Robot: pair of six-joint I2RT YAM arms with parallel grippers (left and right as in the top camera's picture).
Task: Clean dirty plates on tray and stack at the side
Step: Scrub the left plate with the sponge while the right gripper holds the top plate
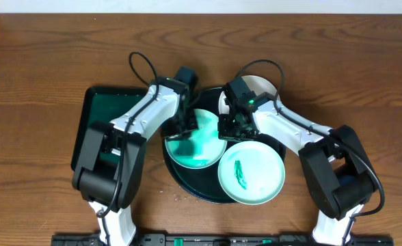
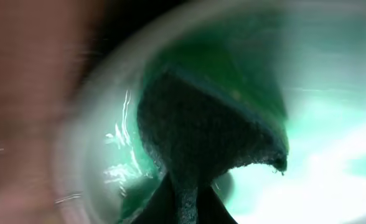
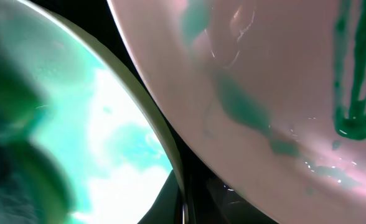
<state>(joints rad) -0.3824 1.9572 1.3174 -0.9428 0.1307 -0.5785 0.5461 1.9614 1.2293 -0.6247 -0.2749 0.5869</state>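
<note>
The black round tray (image 1: 187,186) holds three plates. The left plate (image 1: 199,147) is smeared with wet green all over. My left gripper (image 1: 186,128) is shut on a dark green scouring sponge (image 2: 208,124) and presses it onto that plate (image 2: 332,155). My right gripper (image 1: 227,128) is shut on the same plate's right rim (image 3: 170,155). The front right plate (image 1: 256,174) bears a dark green smear (image 3: 351,93) at its centre. The back plate (image 1: 262,85) is partly hidden under my right arm.
A smaller rectangular dark green tray (image 1: 95,113) lies on the wooden table left of the black tray, partly under my left arm. Cables loop above both wrists at the back.
</note>
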